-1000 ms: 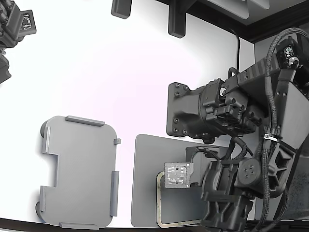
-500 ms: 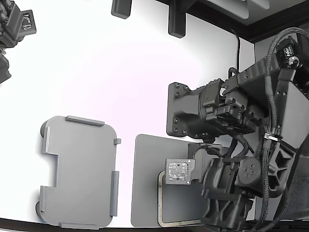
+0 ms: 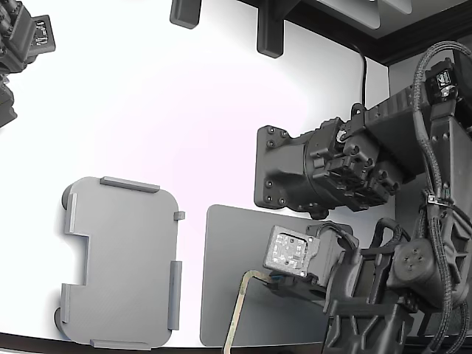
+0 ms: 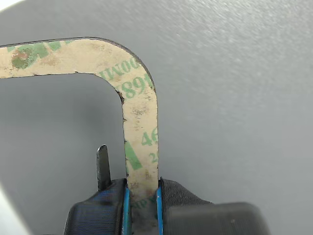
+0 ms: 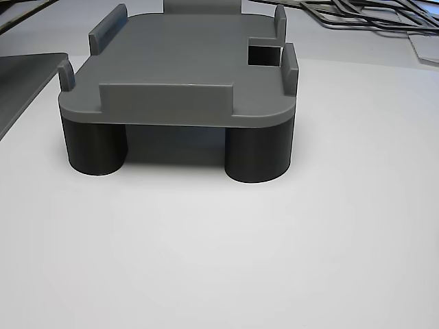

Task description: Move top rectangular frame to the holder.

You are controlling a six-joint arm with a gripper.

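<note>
Gripping the frame (image 4: 141, 122) by one of its long sides, our gripper (image 4: 142, 205) has its two blue-edged pads pressed against either edge of the beige strip, so it's clamped on it. In the wrist view we get a really close look: the strip curves round a rounded corner, it's covered in green printed digits and some brownish stains, and a small dark tab sticks up just beside the pinched part.

From the exterior view, the frame (image 3: 239, 310) looks tilted, with one short edge running down toward the bottom of the picture over the dark grey mat (image 3: 243, 243). We can't tell for sure if the low end is touching the mat or hanging just above it. The gripper (image 3: 274, 284) sits over the mat near the exterior view's right, with the rest of the arm bulking out behind it.

The holder (image 3: 122, 262) is well apart from all that, over on the exterior view's left on the white table (image 3: 184, 110). It's a light grey plate with raised tabs along its edges and a notch cut into one side. The other view shows the holder (image 5: 185, 68) up close, standing on dark round legs, with nothing lying on its top face. A pile of thin outlines (image 5: 370, 17) lies flat on the table behind it.
</note>
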